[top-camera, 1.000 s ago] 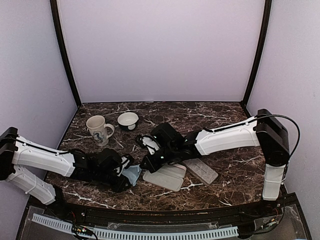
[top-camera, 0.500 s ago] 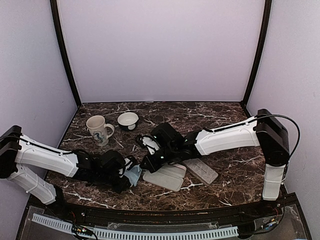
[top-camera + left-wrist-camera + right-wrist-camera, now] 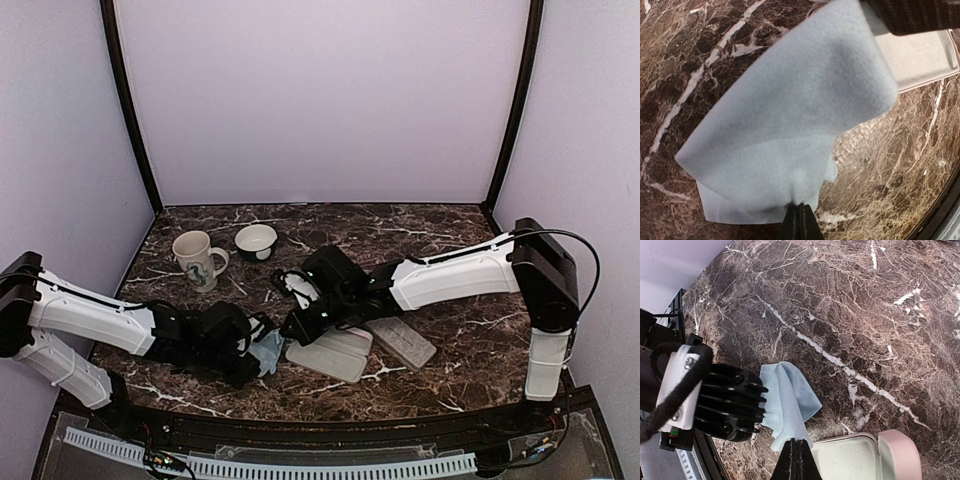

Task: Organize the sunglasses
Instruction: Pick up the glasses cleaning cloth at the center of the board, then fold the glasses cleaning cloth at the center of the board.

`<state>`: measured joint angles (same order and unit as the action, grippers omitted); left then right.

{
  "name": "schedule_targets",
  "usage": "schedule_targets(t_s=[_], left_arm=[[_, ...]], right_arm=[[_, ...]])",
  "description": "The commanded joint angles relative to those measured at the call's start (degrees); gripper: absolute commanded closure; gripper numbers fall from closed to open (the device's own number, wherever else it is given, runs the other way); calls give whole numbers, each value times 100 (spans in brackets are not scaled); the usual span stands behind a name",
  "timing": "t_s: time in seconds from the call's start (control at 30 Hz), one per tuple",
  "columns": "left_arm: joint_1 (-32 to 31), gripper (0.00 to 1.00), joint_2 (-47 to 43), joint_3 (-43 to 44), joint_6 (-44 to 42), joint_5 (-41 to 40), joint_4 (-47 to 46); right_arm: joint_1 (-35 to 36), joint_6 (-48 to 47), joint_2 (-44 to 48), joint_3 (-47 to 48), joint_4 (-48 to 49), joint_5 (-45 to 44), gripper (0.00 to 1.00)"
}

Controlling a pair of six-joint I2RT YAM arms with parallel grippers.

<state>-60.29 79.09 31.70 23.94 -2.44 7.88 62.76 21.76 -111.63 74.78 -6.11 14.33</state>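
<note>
Pinching the light-blue cloth [image 3: 785,125] — left hand [image 3: 799,220] clamped on its edge.

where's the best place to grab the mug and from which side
Probably the rim: the mug stands upright, mouth open to the top, so a straight-down approach can pinch its wall. Take the side away from the handle, which sticks out toward the bowl.

Mug [image 3: 198,260], bowl [image 3: 256,240] rear left; rear right bare
</note>
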Motion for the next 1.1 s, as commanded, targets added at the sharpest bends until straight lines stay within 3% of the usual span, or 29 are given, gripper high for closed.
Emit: schedule_targets(t_s=[0.0,1.07], left_arm=[[-26,100,-403,-64,137,-52,140],[308,100,-2547,392,247,-569,1142]], right_arm=[[-36,22,23,80,64,-52,100],[-177,-306,626,271,-387,252,100]])
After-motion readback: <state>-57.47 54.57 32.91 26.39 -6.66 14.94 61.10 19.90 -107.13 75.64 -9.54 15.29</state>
